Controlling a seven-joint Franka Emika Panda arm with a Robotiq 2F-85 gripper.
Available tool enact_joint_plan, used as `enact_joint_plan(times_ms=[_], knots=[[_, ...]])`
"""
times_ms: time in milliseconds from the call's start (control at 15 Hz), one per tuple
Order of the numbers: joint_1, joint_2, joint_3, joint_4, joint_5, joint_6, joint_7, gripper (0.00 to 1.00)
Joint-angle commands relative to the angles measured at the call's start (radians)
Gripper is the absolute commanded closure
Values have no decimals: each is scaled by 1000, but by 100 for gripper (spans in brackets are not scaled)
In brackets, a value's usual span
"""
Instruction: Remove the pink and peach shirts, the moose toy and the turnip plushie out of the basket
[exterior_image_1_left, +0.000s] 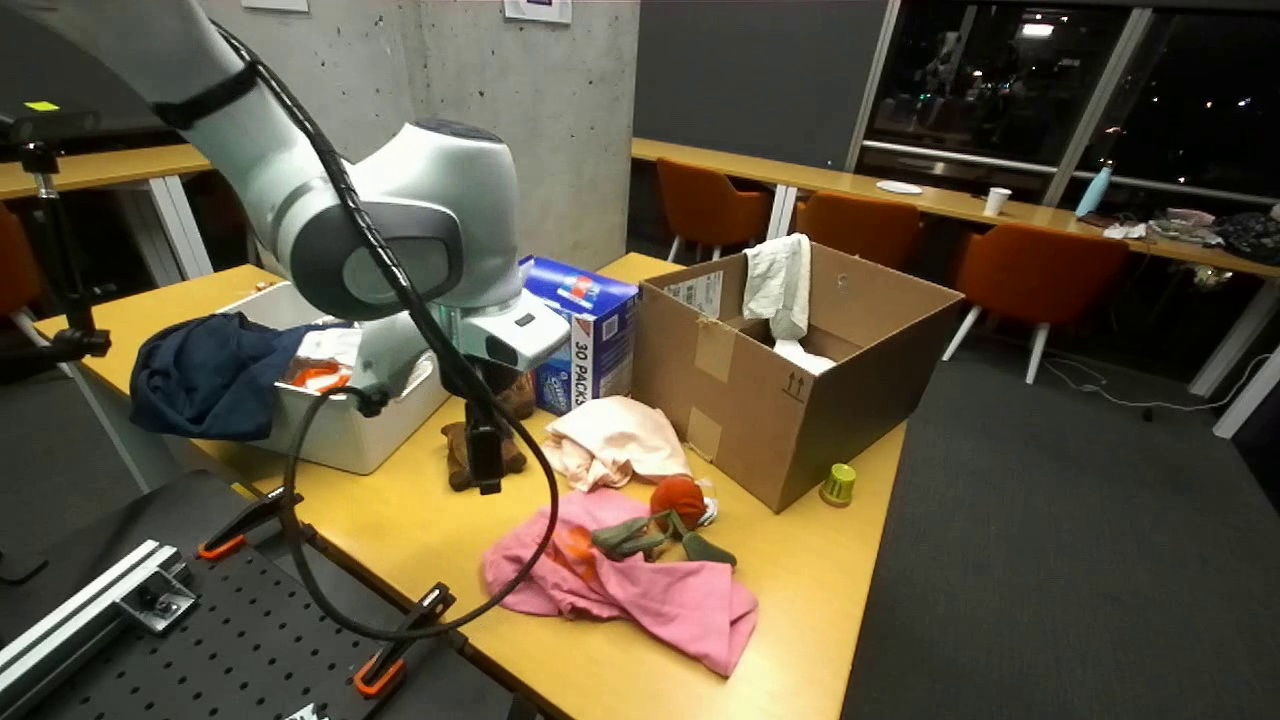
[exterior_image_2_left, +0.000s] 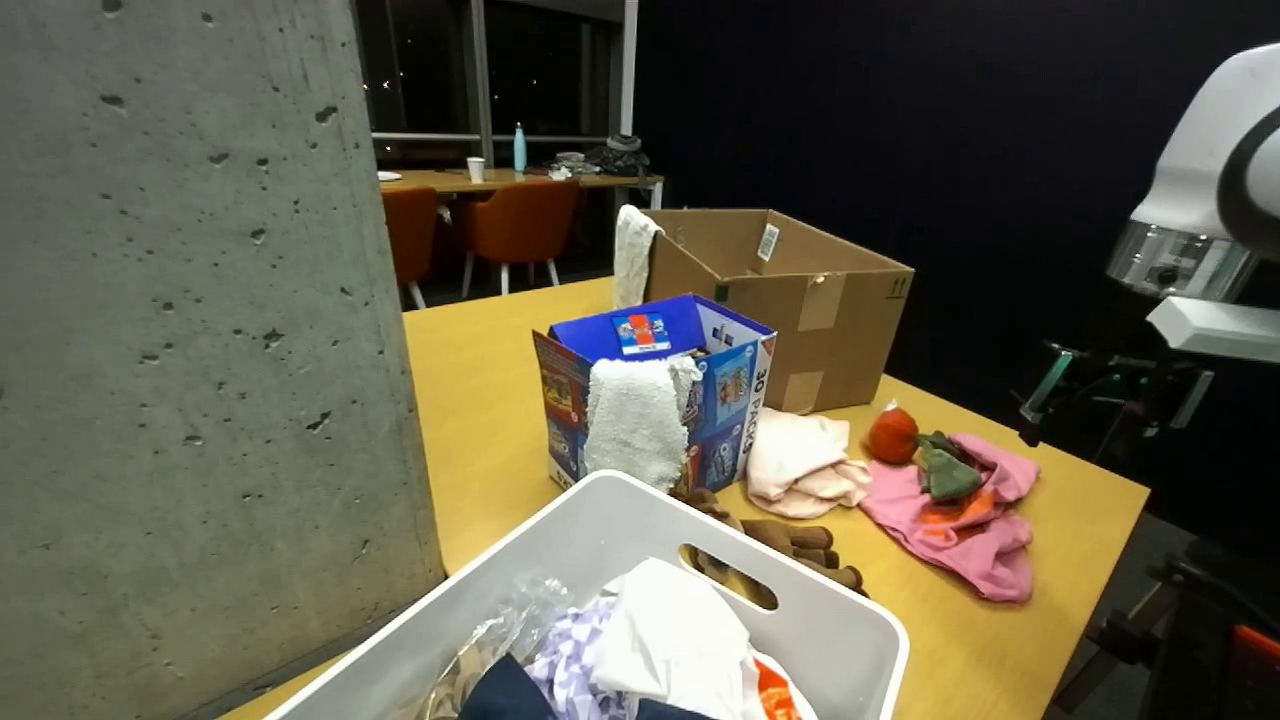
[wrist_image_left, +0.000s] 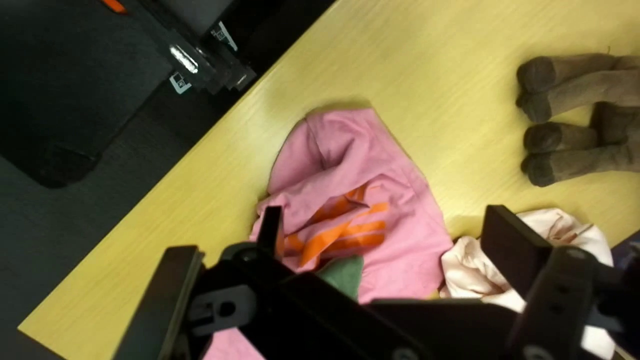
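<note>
My gripper (wrist_image_left: 392, 227) hangs above the table with its fingers wide apart and nothing between them; both exterior views (exterior_image_2_left: 1110, 420) show it too. Below it lies the pink shirt (exterior_image_1_left: 690, 600), spread on the table. On that shirt rests the turnip plushie (exterior_image_1_left: 678, 500), its green leaves (wrist_image_left: 345, 275) partly hidden by the gripper in the wrist view. The peach shirt (exterior_image_1_left: 625, 435) is bunched up beside the pink one. The moose toy (exterior_image_2_left: 790, 537) lies on the table between the peach shirt and the light grey basket (exterior_image_2_left: 810, 610); in an exterior view the gripper (exterior_image_1_left: 487, 465) partly covers it.
White and lilac cloth (exterior_image_2_left: 680, 630) and a navy garment (exterior_image_1_left: 205, 375) fill the basket, the navy one draped over its rim. A blue carton (exterior_image_1_left: 605, 345) and a large cardboard box (exterior_image_1_left: 740, 400) stand behind the shirts. A small green cup (exterior_image_1_left: 838, 485) is near the box. Clamps (exterior_image_1_left: 400, 640) grip the table edge.
</note>
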Motion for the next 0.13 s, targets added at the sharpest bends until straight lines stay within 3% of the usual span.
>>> enact_joint_plan(times_ms=[0,67], knots=[[13,-102,-4,-36,-149,-21,111,0],[5,-109,5,-24,-176,-37,117,0]])
